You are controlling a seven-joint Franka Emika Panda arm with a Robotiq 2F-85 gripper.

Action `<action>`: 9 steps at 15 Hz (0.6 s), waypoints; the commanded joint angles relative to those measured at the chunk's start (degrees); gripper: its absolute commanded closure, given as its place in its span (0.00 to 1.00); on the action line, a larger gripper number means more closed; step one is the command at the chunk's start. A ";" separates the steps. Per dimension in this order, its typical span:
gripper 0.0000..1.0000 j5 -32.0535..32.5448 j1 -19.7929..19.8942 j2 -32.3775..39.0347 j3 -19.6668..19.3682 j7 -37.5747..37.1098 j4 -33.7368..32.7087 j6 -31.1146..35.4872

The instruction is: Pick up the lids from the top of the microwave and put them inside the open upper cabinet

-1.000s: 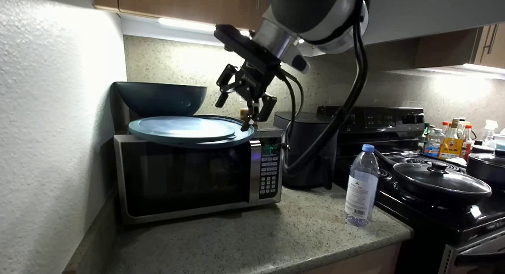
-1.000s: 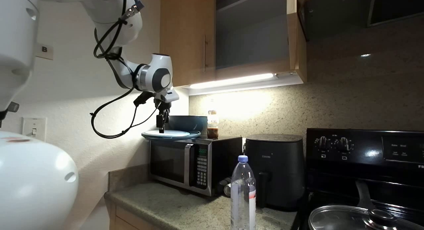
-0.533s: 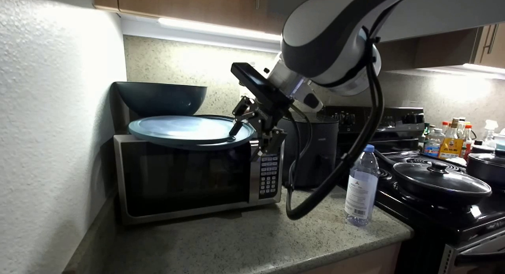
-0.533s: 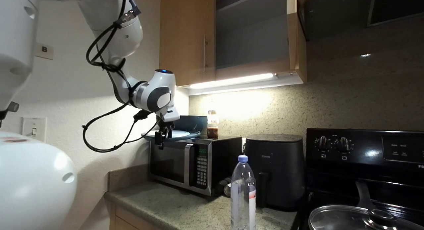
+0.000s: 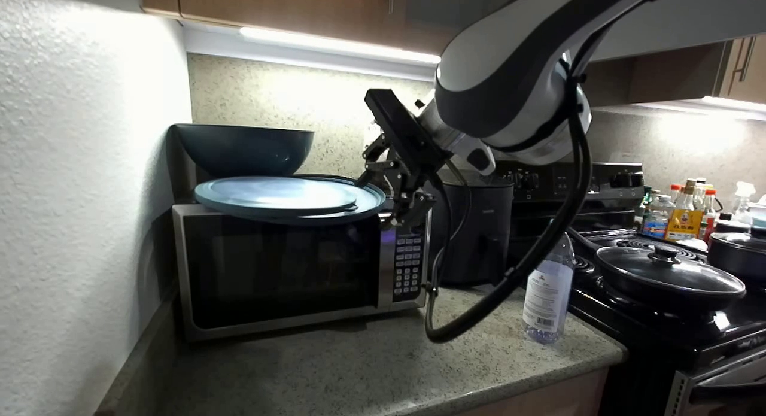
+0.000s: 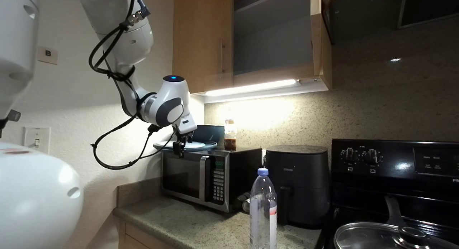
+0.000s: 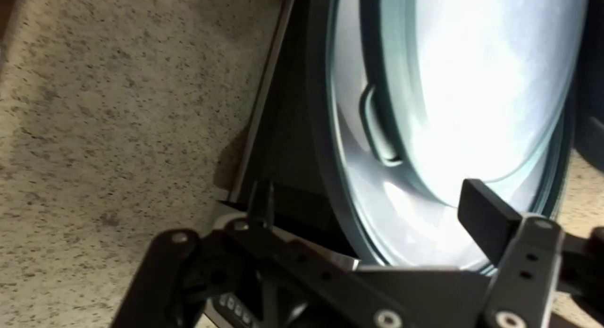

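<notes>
The pale blue lids (image 5: 272, 194) lie stacked on the microwave (image 5: 281, 272), a smaller one over a wider one, and overhang its front. They also show in the wrist view (image 7: 472, 82) and beside the gripper in an exterior view (image 6: 195, 145). My gripper (image 5: 374, 200) is open and empty at the lids' right rim. In the wrist view the gripper (image 7: 373, 207) has its jaws wide apart. One finger (image 7: 488, 219) stands over the lids, the other (image 7: 261, 200) before the microwave's dark door. Contact cannot be told. The upper cabinet (image 6: 276, 44) is open above.
A deep dark blue bowl (image 5: 245, 149) stands behind the lids, with a sauce bottle (image 6: 230, 134) near it. A black air fryer (image 6: 297, 184) is right of the microwave. A clear water bottle (image 5: 547, 302) stands on the counter (image 5: 383, 368). A wall (image 5: 90, 182) bounds the left.
My gripper has come down and forward from above the lids to their right rim. Over the last half second it has risen slightly and tilted. The lids look unmoved.
</notes>
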State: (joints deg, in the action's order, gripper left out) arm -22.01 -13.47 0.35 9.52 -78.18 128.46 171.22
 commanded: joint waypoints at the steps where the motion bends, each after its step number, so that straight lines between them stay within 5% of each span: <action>1: 0.00 2.40 0.33 -1.05 1.16 5.19 0.32 6.80; 6: 0.00 -8.62 -2.28 1.32 3.23 15.69 -5.29 6.68; 9: 0.00 -6.37 -1.64 0.63 3.50 12.95 -4.62 5.26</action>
State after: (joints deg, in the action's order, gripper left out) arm -28.32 -15.73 1.04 12.43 -65.33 123.87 176.55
